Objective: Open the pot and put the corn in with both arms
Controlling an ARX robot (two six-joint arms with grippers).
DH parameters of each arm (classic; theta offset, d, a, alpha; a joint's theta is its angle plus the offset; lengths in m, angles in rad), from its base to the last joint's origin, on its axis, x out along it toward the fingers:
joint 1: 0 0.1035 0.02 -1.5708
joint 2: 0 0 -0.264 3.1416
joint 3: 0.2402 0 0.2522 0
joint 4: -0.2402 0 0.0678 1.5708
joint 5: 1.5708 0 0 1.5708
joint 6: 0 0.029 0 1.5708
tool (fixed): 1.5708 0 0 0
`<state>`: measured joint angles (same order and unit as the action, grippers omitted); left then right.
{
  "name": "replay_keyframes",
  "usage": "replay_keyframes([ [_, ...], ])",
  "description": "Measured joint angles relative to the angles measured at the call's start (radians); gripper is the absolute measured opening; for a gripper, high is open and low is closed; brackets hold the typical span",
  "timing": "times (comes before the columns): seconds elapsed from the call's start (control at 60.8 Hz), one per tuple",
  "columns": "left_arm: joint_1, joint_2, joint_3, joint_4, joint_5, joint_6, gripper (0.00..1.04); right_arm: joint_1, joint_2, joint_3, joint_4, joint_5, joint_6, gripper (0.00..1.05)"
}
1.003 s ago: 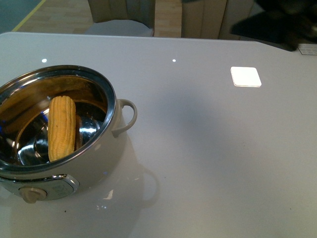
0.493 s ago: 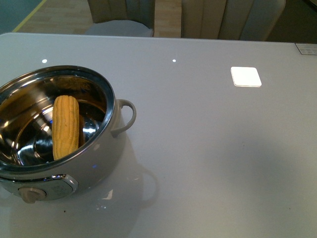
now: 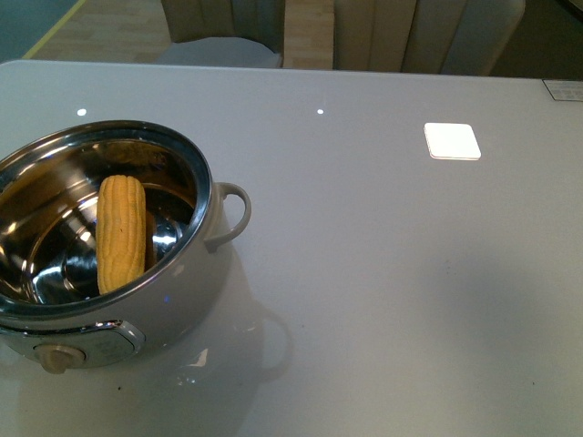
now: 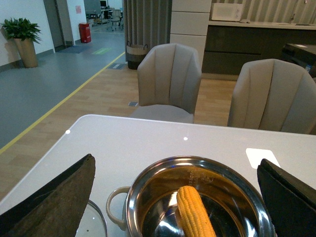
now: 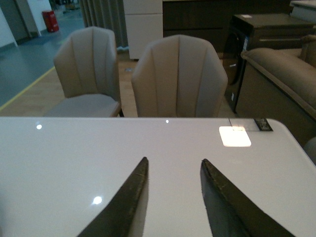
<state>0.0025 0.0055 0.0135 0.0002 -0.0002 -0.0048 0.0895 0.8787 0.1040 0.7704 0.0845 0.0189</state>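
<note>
Pot (image 3: 137,300) sits at the near left of the bench (image 3: 383,273), lid off, steel bowl open, loop handle pointing right and the beige knob facing me. Corn (image 3: 121,233) is inside it, lying lengthwise against the inner wall, so that part looks done from my end. On my left wrist feed the left pincer (image 4: 175,197) is spread wide, empty, held level well above the bench and back from the pot, with the cob beyond and below its two pads. What looks like the glass lid (image 4: 93,224) is just beside the pot on the bench, only an edge showing. Right pincer (image 5: 173,197) is over bare bench, jaws apart and holding nothing. Couple of beige chairs (image 5: 178,79) past the far edge.
</note>
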Motion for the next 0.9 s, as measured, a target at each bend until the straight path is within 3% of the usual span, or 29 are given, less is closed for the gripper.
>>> replay_keyframes([
  [0.066,0.0,0.0,0.0,0.0,0.0,0.0,0.98,-0.047,-0.043,-0.024,-0.035,-0.069,-0.007,0.2],
  [0.164,0.0,0.0,0.0,0.0,0.0,0.0,0.98,-0.083,-0.084,-0.055,-0.022,-0.077,-0.01,0.02],
  [0.904,0.0,0.0,0.0,0.0,0.0,0.0,0.98,-0.086,-0.566,-0.086,-0.457,-0.084,-0.013,0.02],
])
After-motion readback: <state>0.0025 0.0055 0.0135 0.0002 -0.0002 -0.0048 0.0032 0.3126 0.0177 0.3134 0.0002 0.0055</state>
